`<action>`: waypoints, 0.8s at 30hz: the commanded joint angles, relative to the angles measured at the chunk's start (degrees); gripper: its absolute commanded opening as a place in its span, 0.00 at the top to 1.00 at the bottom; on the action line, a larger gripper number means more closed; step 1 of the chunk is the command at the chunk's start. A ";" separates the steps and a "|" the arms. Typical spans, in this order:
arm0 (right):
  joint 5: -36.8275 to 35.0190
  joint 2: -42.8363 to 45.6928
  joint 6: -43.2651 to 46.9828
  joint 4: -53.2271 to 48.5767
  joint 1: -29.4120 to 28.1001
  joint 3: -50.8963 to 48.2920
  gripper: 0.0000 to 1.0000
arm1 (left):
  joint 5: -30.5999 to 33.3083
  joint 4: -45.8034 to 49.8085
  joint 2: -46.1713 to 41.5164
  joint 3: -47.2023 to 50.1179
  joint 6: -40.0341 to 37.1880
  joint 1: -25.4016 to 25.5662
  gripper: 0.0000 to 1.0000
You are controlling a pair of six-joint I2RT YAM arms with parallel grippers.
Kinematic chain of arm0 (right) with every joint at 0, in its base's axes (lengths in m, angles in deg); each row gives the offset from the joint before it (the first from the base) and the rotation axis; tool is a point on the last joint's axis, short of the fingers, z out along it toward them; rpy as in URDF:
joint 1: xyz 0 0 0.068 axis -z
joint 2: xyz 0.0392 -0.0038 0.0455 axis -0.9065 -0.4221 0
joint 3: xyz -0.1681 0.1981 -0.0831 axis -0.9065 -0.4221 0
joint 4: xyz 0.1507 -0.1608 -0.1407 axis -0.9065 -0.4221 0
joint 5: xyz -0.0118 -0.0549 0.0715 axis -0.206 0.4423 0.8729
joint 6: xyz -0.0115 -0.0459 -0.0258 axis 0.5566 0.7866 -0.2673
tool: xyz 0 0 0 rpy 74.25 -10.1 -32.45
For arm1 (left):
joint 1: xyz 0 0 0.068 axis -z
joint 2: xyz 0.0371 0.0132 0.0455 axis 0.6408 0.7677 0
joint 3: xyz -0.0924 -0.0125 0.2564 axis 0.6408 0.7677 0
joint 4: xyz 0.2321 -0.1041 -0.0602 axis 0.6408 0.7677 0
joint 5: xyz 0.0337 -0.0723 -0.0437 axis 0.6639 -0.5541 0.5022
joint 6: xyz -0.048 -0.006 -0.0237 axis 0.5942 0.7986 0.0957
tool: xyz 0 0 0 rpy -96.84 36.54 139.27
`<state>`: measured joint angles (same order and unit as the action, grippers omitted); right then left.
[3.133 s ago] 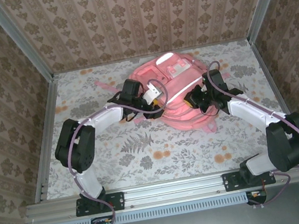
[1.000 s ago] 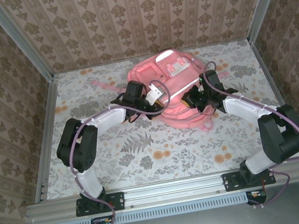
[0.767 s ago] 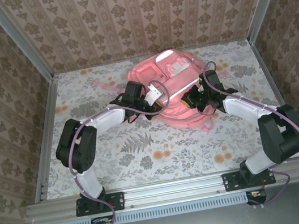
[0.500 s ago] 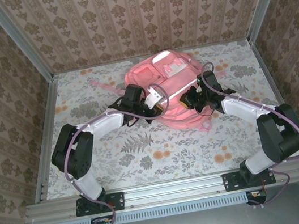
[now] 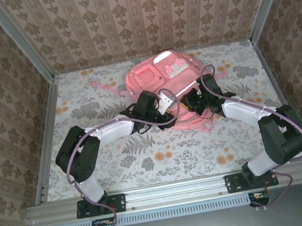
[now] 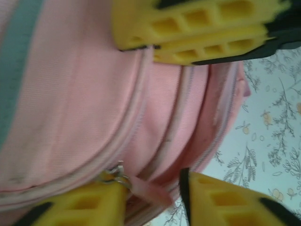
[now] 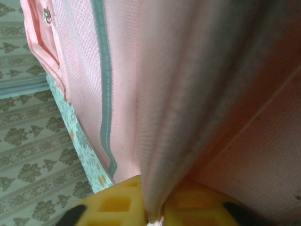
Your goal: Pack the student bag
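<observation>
The pink student bag point(image 5: 156, 77) lies at the back middle of the table, with both grippers at its near edge. My left gripper point(image 5: 168, 103) point(image 6: 153, 197) is open over a zip line of the bag point(image 6: 70, 108). A pink zip pull tab point(image 6: 143, 188) lies between its yellow fingers point(image 6: 75, 207), resting against the left one. My right gripper point(image 5: 192, 104) point(image 7: 155, 212) is shut on a raised fold of the bag's fabric point(image 7: 197, 94). Its yellow fingers point(image 6: 197, 28) also show at the top of the left wrist view.
The table carries a floral cover point(image 5: 146, 154). A thin pink strap point(image 5: 106, 87) trails from the bag toward the back left. Patterned walls with metal posts close in three sides, and a rail point(image 5: 175, 190) runs along the near edge.
My left arm slid right along the bag's near edge and its jaws partly closed. The right gripper edged slightly left, still pinching the fabric.
</observation>
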<state>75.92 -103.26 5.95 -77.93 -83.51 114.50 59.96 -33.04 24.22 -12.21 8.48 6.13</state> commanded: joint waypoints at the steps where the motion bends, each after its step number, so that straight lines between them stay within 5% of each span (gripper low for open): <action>1: -2.43 4.82 4.32 -4.53 -0.79 0.37 0.73 | -0.90 -2.60 -4.23 1.25 4.63 -0.48 0.49; 8: -6.86 12.42 16.03 -17.96 -2.04 0.93 0.52 | 7.31 1.98 -15.48 8.77 9.18 -3.78 0.28; 16: -20.93 8.58 25.56 -28.97 -14.15 9.02 0.51 | 18.10 4.55 -23.72 13.96 22.76 -10.97 0.20; 24: -28.24 -7.01 21.05 -31.61 -22.32 19.05 0.59 | 15.89 8.96 -22.88 10.99 29.97 -14.50 0.21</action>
<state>53.26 -106.54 28.53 -105.44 -105.11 130.83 76.01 -26.77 1.60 0.93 33.88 -7.80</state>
